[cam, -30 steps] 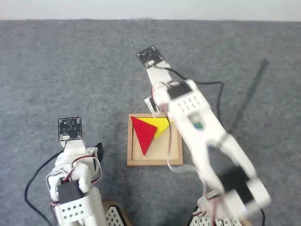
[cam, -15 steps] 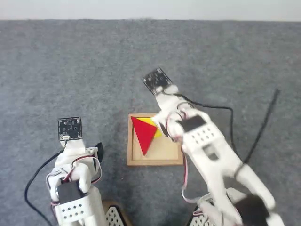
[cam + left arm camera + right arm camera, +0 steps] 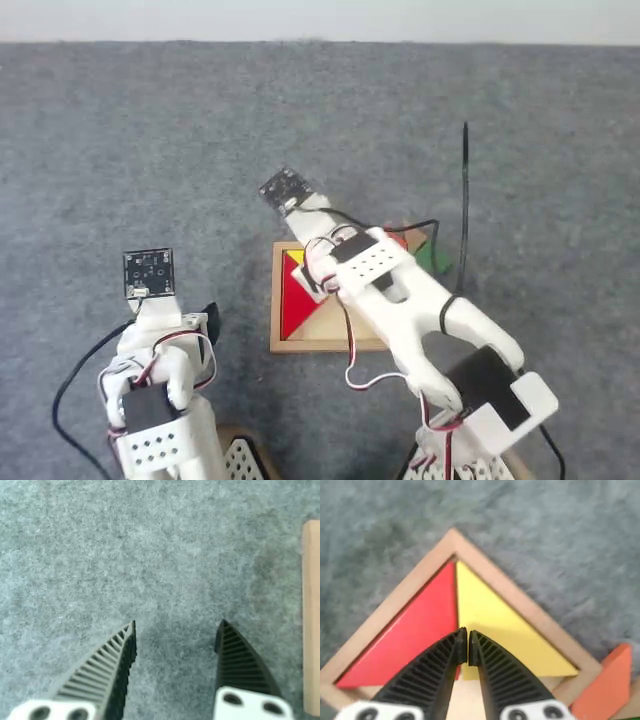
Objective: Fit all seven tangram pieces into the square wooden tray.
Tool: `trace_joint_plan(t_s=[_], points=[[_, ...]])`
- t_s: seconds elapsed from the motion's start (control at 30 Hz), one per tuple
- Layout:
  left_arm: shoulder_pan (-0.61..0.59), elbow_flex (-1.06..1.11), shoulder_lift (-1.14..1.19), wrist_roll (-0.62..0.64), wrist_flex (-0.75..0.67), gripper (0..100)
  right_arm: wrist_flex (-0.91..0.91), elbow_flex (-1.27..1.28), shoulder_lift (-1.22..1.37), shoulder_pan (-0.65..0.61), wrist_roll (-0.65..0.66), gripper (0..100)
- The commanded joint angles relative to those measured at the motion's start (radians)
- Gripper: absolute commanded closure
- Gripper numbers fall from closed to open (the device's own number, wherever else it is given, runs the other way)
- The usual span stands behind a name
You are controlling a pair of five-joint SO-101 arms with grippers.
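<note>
Grey felt-like table cover (image 3: 150, 130) under everything.

Square wooden tray (image 3: 276, 300) sits mid-table, at about 3 o'clock from the left arm (image 3: 155, 400). Part of its pale floor is bare.

Flat red triangle piece (image 3: 297, 300) lies in the tray along the 9 o'clock wall. Flat yellow triangle piece (image 3: 293, 257) lies along the 12 o'clock wall. In the right wrist view the red triangle piece (image 3: 405, 645) and the yellow triangle piece (image 3: 505, 630) lie flat, edge to edge, and their seam runs out from the tray's corner; the rim (image 3: 520, 605) borders both.

Flat orange piece (image 3: 400, 238) lies on the cover outside the tray's 1 o'clock corner, just beside the rim. Flat green piece (image 3: 432, 258) lies near it, at 2 o'clock from the tray. Shapes of both are partly hidden by the arm.

Right arm (image 3: 390, 290) stretches across the tray from 5 o'clock toward 11 o'clock. Right gripper (image 3: 465, 645): fingers pressed together with nothing between them, tips above the red-yellow seam. Contact with the pieces cannot be judged.

Left gripper (image 3: 177, 624): fingers spread apart, holding nothing, over bare cover. One tray wall (image 3: 311, 620) is just off to its side.

Thin black cable (image 3: 465, 200) runs up at 2 o'clock from the tray.
</note>
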Motion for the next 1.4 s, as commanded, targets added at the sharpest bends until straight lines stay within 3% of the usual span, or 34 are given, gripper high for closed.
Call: trace_joint_plan(t_s=[0.0,0.17,0.47,0.63,0.83,1.37], points=[[-0.005,-0.008,-0.015,0.009,0.005,76,0.056,-0.038,-0.008,-0.042,-0.015,99.1],[-0.005,-0.008,-0.015,0.009,0.005,76,0.065,-0.069,-0.031,-0.036,-0.015,99.1],[-0.005,-0.008,-0.015,0.009,0.005,76,0.312,-0.075,-0.348,0.231,0.025,98.8],[-0.005,-0.008,-0.015,0.009,0.005,76,0.248,-0.081,-0.246,0.334,0.086,97.5],[-0.005,-0.008,-0.015,0.009,0.005,76,0.203,-0.109,-0.048,0.329,0.112,86.1],[-0.005,-0.008,-0.015,0.009,0.005,76,0.259,-0.299,0.257,0.458,0.028,87.2]])
